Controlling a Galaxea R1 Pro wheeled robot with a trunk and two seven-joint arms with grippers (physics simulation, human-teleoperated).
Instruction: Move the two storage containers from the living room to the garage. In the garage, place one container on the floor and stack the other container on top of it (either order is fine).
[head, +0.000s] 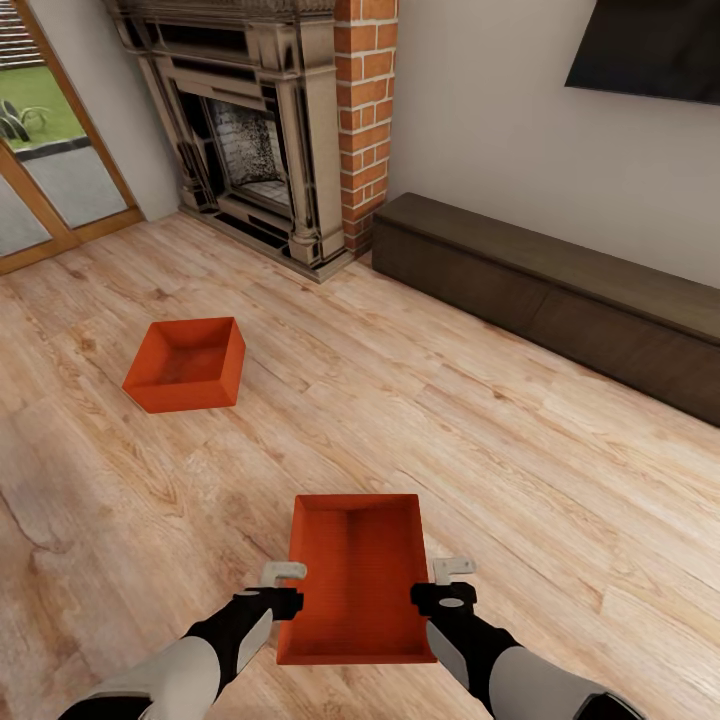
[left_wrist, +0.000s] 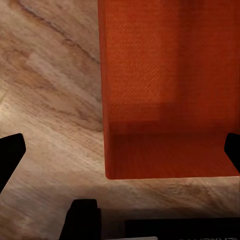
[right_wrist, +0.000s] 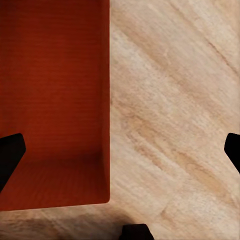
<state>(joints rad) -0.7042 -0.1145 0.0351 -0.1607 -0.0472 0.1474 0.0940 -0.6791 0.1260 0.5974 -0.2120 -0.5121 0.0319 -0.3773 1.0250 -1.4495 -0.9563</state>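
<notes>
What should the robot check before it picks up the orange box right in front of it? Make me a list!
1. Near container sits between both grippers: ok.
2. Left gripper open, beside the bin's left wall: ok.
3. Right gripper open, beside the bin's right wall: ok.
4. Fingers touching the walls yet: cannot tell; the wrist views show the bin's wall edge with wood floor beside it.
5. Bin empty, nothing to spill: ok.
6. Second container out of the way, near the fireplace: ok.
</notes>
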